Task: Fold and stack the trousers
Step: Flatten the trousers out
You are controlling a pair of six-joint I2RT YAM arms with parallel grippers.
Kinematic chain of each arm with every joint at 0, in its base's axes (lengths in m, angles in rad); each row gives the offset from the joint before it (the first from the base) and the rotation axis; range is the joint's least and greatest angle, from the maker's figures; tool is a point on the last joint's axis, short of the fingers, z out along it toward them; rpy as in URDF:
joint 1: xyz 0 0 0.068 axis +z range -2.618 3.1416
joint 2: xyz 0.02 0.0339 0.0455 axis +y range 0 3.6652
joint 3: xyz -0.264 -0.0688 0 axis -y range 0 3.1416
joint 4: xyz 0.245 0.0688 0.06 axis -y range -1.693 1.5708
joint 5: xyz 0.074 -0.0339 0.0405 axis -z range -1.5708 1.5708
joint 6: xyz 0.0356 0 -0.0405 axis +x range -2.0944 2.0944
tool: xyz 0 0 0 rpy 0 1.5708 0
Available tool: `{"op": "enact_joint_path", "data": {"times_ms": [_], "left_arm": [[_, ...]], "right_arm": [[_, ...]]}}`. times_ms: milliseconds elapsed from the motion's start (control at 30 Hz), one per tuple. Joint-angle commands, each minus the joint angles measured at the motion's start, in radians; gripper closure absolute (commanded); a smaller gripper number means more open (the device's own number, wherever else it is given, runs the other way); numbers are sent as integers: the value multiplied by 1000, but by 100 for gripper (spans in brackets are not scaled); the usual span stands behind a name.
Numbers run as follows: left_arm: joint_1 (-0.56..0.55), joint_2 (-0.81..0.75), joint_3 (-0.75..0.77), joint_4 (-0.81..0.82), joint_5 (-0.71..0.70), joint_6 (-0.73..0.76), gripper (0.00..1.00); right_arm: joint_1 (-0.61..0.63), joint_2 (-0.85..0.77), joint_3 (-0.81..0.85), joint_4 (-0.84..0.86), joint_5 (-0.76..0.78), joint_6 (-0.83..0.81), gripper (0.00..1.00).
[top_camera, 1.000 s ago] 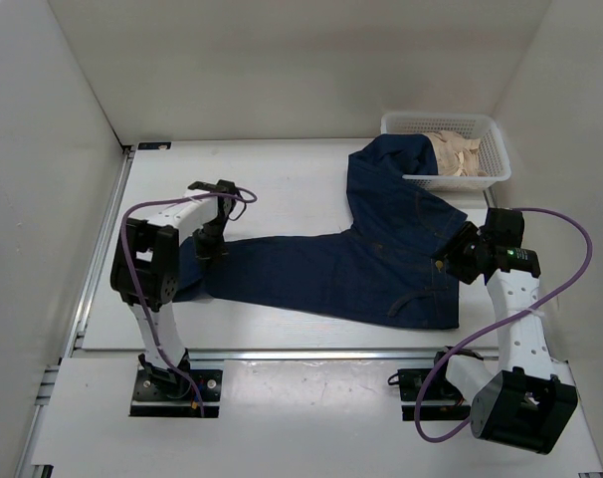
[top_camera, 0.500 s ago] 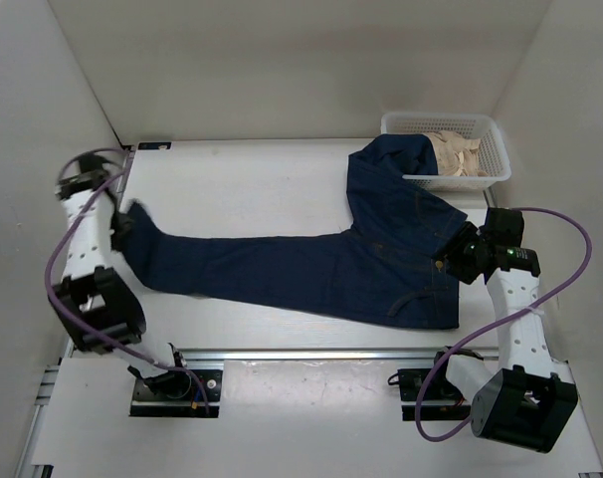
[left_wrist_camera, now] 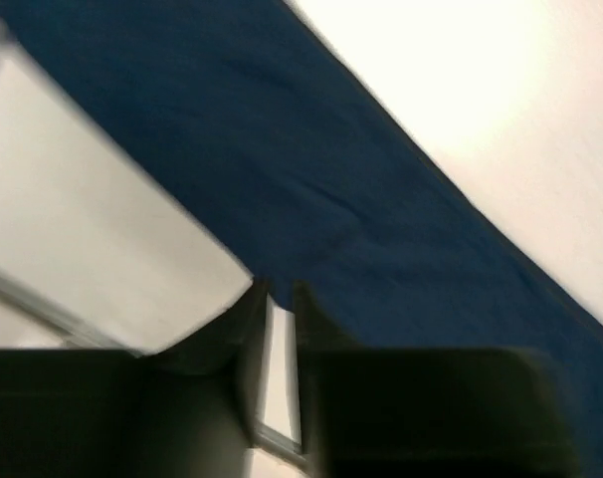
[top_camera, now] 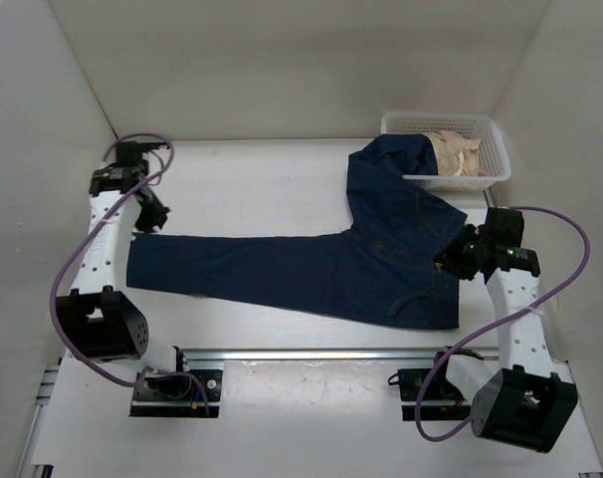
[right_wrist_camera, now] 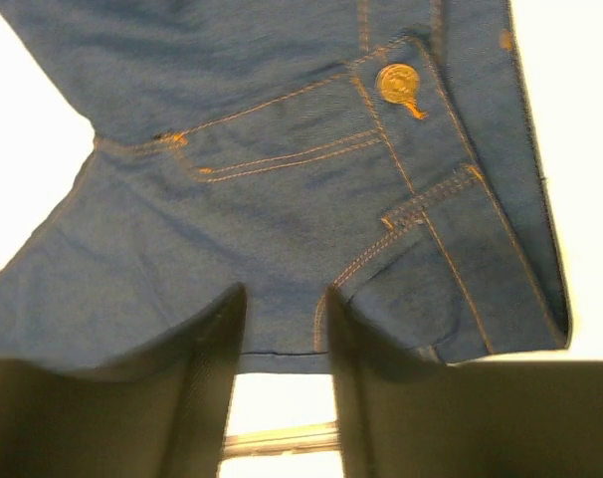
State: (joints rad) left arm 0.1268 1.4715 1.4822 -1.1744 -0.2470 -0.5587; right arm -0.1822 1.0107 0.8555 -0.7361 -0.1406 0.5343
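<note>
The dark navy trousers [top_camera: 311, 269] lie flat on the white table. One leg stretches left to a hem near the left gripper. The other leg runs up over the rim of the basket. The waistband is at the right. My left gripper [top_camera: 150, 215] sits just beyond the top edge of that hem. In the left wrist view, the left gripper [left_wrist_camera: 275, 289] has a narrow gap showing only table, with denim [left_wrist_camera: 282, 149] past the tips. My right gripper [top_camera: 449, 256] stands at the waistband. It is open in the right wrist view [right_wrist_camera: 282, 299], over the denim [right_wrist_camera: 282, 149] by the brass button [right_wrist_camera: 396, 82].
A white mesh basket [top_camera: 496, 149] holding tan cloth [top_camera: 456, 151] stands at the back right, with one trouser leg draped into it. White walls close in on the left, back and right. A metal rail [top_camera: 311, 352] runs along the table's near edge.
My left arm rose and moved a little further left, dragging the trouser leg straight. The leg now lies flat and the gripper is off it. The right arm has not moved.
</note>
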Motion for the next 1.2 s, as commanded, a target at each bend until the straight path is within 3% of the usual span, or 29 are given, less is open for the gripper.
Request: {"op": "enact_joint_path", "data": {"times_ms": [0,33,67,100,267,400,433,567,733,900,1000,1033,1067,1133,1167], "left_arm": [[-180,70,-5,67,148,23,80],[-231,96,-5,77,149,2,86],[-322,124,-14,91,149,-44,86],[-366,175,-14,107,137,-62,86],[-516,355,53,162,173,-122,86],[-547,452,52,185,224,-142,88],[-547,461,-9,208,260,-151,88],[-569,438,-134,233,261,-164,88],[-579,369,-305,265,261,-175,88],[-601,279,-350,265,261,-164,87],[-601,250,-211,192,242,-119,76],[-610,250,-159,191,230,-107,70],[-619,250,-46,135,200,-83,55],[-633,282,68,79,170,-60,51],[-644,291,120,29,157,-50,51]], "right_arm": [[9,23,-25,76,-106,-14,71],[9,35,-26,99,-140,-14,78],[41,54,-35,133,-157,-14,91],[58,104,-26,144,-146,-5,94],[241,374,69,167,-114,-16,93],[383,518,111,167,24,36,93],[406,548,79,167,54,97,93],[425,557,-21,179,65,157,92],[435,455,-125,147,65,204,91],[448,318,-104,67,149,208,91],[448,249,54,1,321,172,80],[448,249,104,1,355,153,71],[419,262,213,1,381,115,55],[382,340,330,1,397,70,42],[347,379,393,1,397,25,30]]}}
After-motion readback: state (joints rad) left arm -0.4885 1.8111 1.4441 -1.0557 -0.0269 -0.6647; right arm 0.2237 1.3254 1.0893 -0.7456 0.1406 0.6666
